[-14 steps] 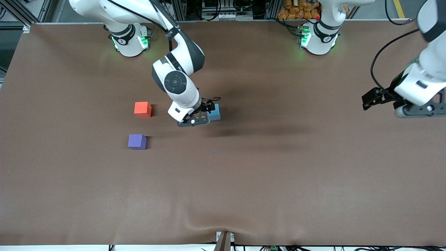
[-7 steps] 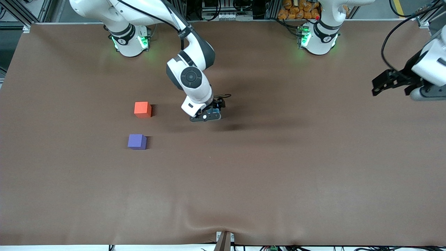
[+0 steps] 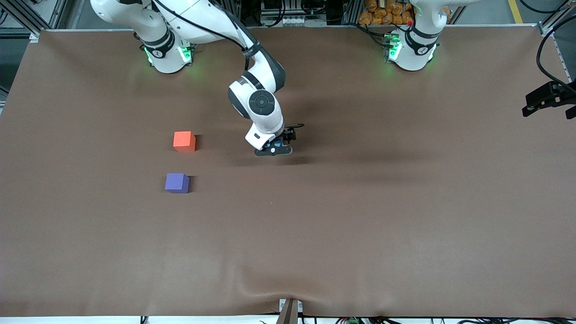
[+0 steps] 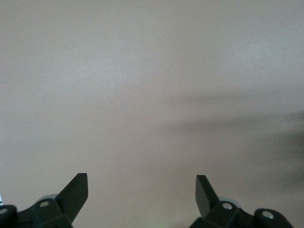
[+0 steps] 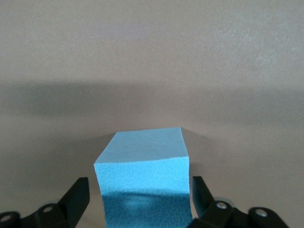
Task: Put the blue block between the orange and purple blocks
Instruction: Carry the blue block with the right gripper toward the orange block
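The blue block (image 5: 142,156) rests on the brown table, mostly covered by my right hand in the front view, where a sliver of the blue block (image 3: 280,143) shows. My right gripper (image 3: 275,148) is down around it, with one finger on each side and only slim gaps to the cube's faces. In the right wrist view the right gripper (image 5: 140,184) straddles the cube. The orange block (image 3: 184,141) sits toward the right arm's end of the table. The purple block (image 3: 177,182) lies nearer the front camera than the orange one, a gap between them. My left gripper (image 3: 546,103) waits open over the table's edge at the left arm's end, holding nothing (image 4: 141,183).
The brown table cover (image 3: 360,216) has a wrinkle at its front edge near a clamp (image 3: 289,310). The arm bases (image 3: 167,54) (image 3: 411,49) stand along the edge farthest from the front camera.
My right gripper shifted toward the left arm's end of the table and came down around the blue block, its fingers narrowing. The left arm drew away toward its end of the table.
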Controlling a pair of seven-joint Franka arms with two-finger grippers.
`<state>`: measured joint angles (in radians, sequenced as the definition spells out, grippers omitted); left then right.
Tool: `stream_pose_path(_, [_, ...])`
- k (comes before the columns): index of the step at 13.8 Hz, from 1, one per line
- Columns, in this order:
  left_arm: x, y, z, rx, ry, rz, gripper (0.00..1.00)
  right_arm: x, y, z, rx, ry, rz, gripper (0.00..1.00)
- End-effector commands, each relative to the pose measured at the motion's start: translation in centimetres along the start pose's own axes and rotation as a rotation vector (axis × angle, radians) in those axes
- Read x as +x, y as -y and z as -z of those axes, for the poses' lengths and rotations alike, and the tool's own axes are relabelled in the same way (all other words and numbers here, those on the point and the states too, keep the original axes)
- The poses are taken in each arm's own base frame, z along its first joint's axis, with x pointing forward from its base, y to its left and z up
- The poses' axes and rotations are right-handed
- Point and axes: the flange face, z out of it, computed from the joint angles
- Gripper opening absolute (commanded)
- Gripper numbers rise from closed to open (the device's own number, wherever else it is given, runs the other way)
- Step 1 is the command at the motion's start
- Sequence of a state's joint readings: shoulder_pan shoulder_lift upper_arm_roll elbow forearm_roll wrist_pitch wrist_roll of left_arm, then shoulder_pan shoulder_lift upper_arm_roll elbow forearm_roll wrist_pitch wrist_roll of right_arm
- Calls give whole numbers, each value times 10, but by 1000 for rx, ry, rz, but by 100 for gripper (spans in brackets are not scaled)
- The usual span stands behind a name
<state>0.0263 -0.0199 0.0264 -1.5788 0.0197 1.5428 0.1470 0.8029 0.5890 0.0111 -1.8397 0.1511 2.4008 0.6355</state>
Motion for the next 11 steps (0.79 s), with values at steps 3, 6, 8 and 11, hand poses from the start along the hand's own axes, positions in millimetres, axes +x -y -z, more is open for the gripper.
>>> stream_pose_path(3, [-1,-45,11,1,-10,0,100,40,0,77,-21,25,-63,0])
stream_pose_path(6, [-8,-79,23,13,-31,28,100,71,-42,146,3,9,-157,0])
stream_pose_path(8, [-10,-114,22,9,-18,22,100,84,-87,176,-9,33,-234,0])
stream_pose_path(11, [-14,-115,21,13,2,10,100,81,-171,197,-62,50,-305,0])
